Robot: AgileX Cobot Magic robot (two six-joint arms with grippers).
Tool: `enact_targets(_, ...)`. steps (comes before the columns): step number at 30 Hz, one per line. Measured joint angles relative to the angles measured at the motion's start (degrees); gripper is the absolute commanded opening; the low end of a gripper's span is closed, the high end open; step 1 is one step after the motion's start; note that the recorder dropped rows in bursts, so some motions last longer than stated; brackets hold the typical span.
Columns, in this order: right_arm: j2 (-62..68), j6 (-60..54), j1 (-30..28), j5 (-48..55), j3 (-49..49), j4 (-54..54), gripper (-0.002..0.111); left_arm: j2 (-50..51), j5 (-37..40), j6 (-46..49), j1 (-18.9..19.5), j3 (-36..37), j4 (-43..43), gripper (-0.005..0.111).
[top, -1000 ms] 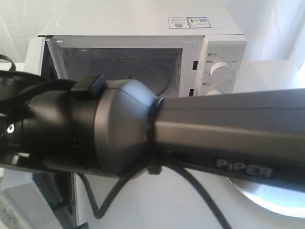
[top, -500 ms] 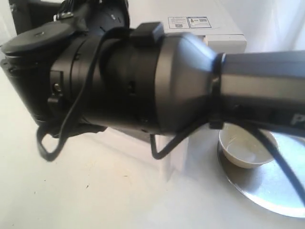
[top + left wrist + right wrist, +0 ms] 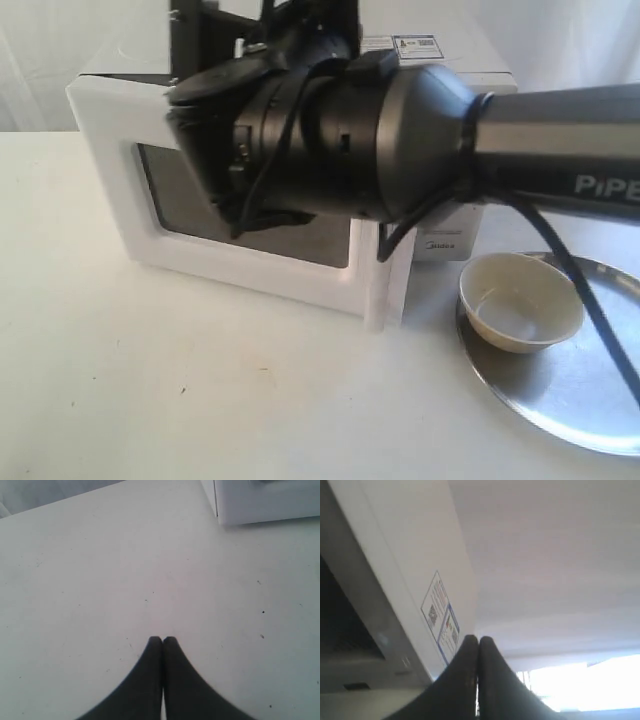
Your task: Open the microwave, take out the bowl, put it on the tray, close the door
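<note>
Your bowl (image 3: 520, 300) sits on the tray (image 3: 560, 410), on its left part, just right of the microwave (image 3: 450, 60). The door (image 3: 250, 272) hangs ajar, handle edge out from the body. Your right arm (image 3: 400, 140) crosses in front of it. The right gripper (image 3: 478, 640) is pinched together, empty, beside the top stickers (image 3: 442, 615). The left gripper (image 3: 162, 641) is pressed closed on nothing, over the bare table (image 3: 100, 580).

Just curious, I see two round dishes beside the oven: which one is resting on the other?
The small cream bowl rests on the large shiny silver tray, which lies flat beneath it.
</note>
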Motion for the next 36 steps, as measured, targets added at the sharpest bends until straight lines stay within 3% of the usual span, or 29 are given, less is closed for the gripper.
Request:
enact_targets(8,0.0,5.8,-11.2,-4.1,3.5,-1.1,0.000,0.0,0.0,0.0,0.0,0.0,0.0,0.000)
enact_targets(13,0.0,15.6,-18.2,-10.1,4.0,-6.3,0.000,0.0,0.0,0.0,0.0,0.0,0.0,0.000)
enact_targets(21,-2.2,21.2,-19.0,-14.7,6.7,-0.9,0.000,0.0,0.1,0.0,0.0,0.0,0.0,0.000)
enact_targets(27,-24.6,35.0,-15.9,-33.9,25.0,-0.6,0.000,0.0,0.1,0.0,0.0,0.0,0.0,0.000)
enact_targets(36,-53.2,61.5,-15.9,-35.2,53.3,-9.4,0.000,0.0,0.1,0.0,0.0,0.0,0.0,0.000)
